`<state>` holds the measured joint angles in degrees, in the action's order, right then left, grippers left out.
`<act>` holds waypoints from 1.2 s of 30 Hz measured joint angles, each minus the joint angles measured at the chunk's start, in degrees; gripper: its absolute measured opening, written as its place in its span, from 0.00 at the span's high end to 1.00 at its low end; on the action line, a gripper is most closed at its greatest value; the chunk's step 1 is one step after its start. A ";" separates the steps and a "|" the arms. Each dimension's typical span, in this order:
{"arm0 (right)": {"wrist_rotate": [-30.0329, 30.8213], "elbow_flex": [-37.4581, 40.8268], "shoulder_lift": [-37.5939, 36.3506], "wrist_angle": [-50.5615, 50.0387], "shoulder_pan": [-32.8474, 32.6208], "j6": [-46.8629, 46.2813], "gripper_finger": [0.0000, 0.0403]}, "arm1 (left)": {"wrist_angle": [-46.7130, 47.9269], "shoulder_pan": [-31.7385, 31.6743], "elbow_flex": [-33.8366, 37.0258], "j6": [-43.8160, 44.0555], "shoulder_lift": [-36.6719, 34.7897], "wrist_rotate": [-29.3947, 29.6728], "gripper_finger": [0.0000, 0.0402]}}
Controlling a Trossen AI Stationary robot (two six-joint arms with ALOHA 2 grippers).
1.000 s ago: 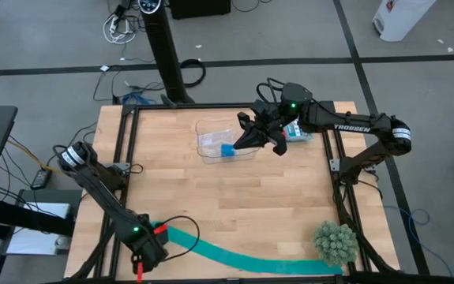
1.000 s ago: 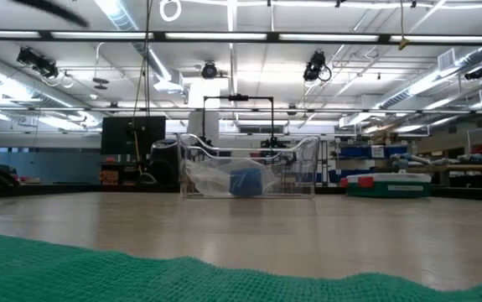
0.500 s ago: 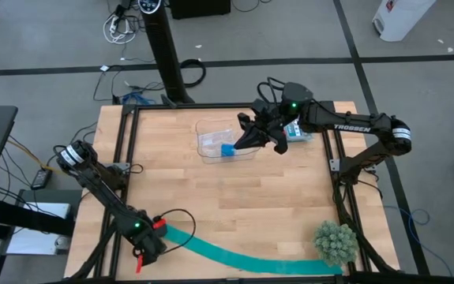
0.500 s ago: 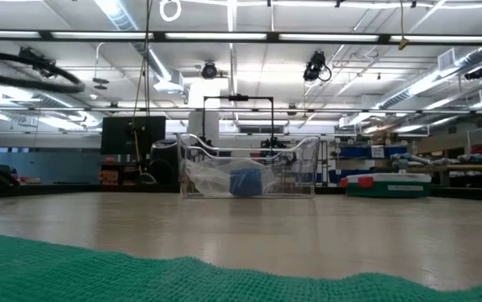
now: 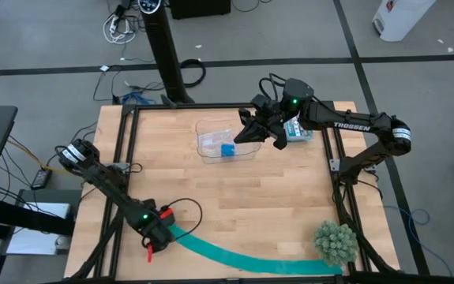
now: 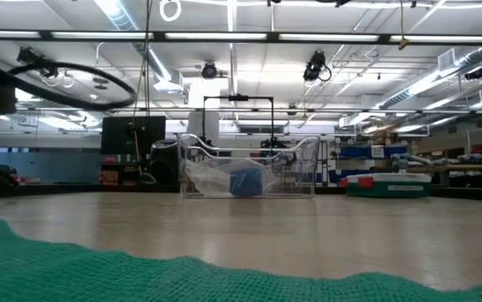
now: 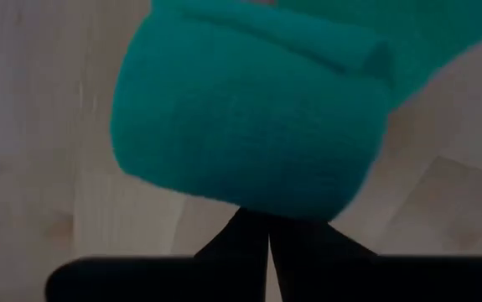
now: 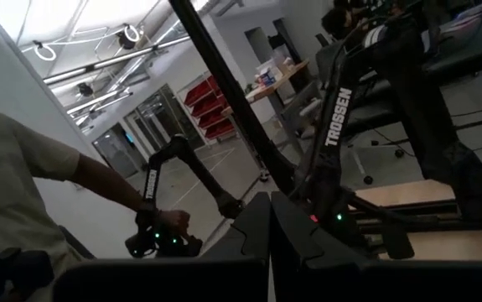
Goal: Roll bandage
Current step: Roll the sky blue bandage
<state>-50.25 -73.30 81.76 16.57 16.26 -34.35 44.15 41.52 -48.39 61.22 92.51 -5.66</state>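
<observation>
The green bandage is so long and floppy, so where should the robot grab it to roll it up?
Best at its very end. The bandage lies flat along the table's near edge, and only its left end is folded over, where the left gripper holds it, jaws shut. Coming from above at that end lets the strip wind toward the free right end, probably.

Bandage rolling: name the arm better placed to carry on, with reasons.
Left. The left gripper is shut on the bandage at its near-left end; the right gripper hangs far off beside the clear container.
</observation>
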 joint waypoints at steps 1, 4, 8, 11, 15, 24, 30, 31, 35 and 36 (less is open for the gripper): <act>-0.01 0.00 0.00 0.03 0.20 0.00 1.00 | -0.20 -0.96 0.26 -0.88 -0.06 -0.11 0.95; -0.33 0.00 0.00 0.03 0.75 -0.07 1.00 | -1.15 -4.46 0.83 -4.36 -0.12 -1.44 0.95; -0.54 0.00 0.00 0.06 1.36 -0.33 1.00 | -2.44 -8.82 0.93 -10.10 -0.11 -1.39 0.95; -0.56 0.00 0.00 0.06 1.76 -0.33 1.00 | -2.99 -11.56 0.76 -12.59 -0.06 -1.33 0.95; -0.54 0.00 0.00 0.08 2.08 -0.33 1.00 | -1.71 -14.37 -1.37 -16.25 0.08 4.70 0.95; -1.07 0.00 0.00 0.08 3.03 -0.29 1.00 | 2.37 -19.64 -7.25 -24.18 0.09 6.09 0.95; -2.17 0.00 0.00 0.19 3.49 -0.37 1.00 | 6.51 -23.31 -11.15 -29.42 0.02 7.08 0.95; -2.35 0.00 0.00 0.37 3.56 -0.37 1.00 | 7.42 -23.79 -11.67 -30.37 0.02 7.47 0.95; -2.53 0.00 0.00 0.76 3.87 -0.39 1.00 | 8.32 -25.79 -12.23 -32.66 -1.95 7.57 0.95; -2.54 0.00 0.00 0.73 4.08 -0.40 1.00 | 8.09 -26.23 -12.23 -32.73 -2.90 7.80 0.95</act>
<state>-52.79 -73.30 81.76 17.30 20.34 -34.75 52.24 15.30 -60.62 28.48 89.61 2.14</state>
